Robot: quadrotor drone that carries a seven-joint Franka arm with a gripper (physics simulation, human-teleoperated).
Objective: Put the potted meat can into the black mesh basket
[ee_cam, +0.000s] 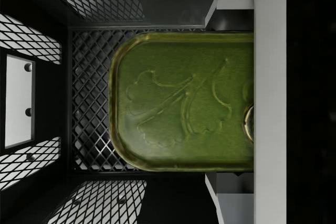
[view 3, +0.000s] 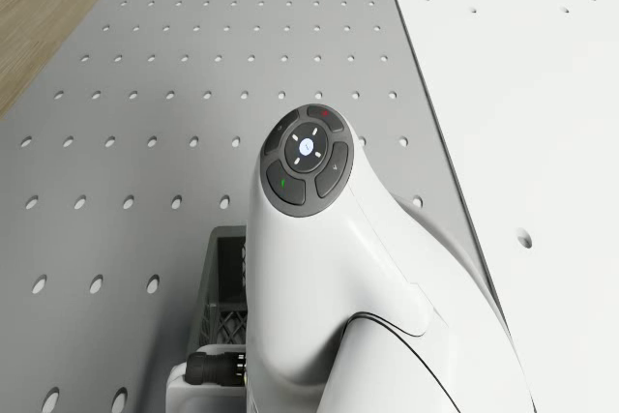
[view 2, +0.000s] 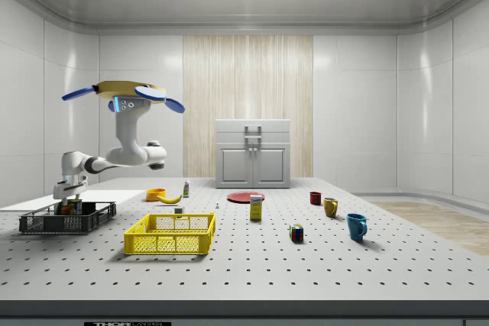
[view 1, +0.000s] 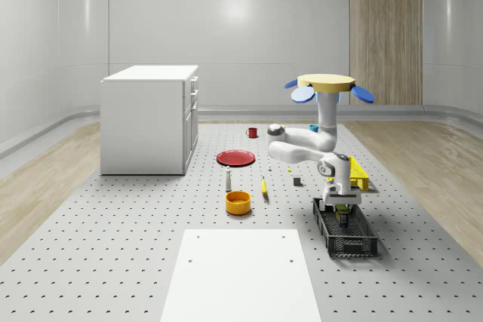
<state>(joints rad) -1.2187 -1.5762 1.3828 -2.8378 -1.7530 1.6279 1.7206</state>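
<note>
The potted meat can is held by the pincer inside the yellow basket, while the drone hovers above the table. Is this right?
Not quite: the basket is wrong. The pincer holds the potted meat can inside the black mesh basket, as the wrist view and whole-scene view show. The yellow basket stands apart in the side view. The drone does hover above the table.

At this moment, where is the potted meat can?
The potted meat can sits between the gripper fingers, low inside the black mesh basket, at the whole-scene view's lower right, next to the yellow basket.
</note>
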